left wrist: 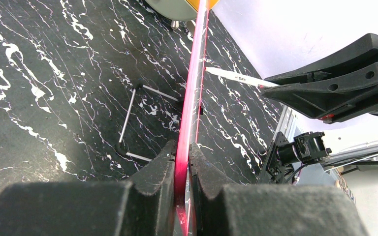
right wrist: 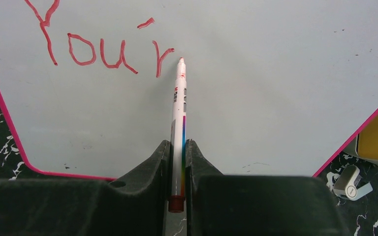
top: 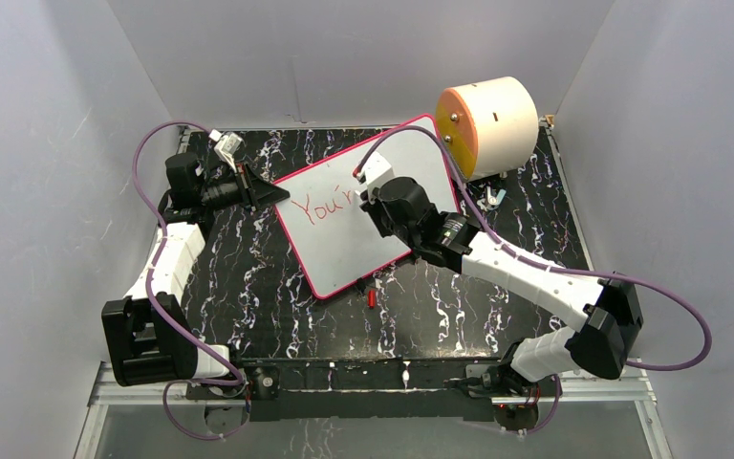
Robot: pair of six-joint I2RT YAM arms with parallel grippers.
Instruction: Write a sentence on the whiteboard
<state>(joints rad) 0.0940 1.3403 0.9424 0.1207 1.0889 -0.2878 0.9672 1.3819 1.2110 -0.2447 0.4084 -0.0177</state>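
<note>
The whiteboard, white with a thin pink-red frame, lies slanted at the middle of the black marbled table. My left gripper is shut on its left frame edge, one finger on each side of the rim. The sentence reads "You'r" in red near the board's upper left. My right gripper is shut on a slim white marker. The marker's red tip sits at the board face just right of the "r". The marker also shows in the left wrist view.
A cream cylinder with an orange face stands at the back right, touching the board's far corner. A small red cap lies on the table below the board. A small white object lies to the board's right. A wire stand lies behind the board.
</note>
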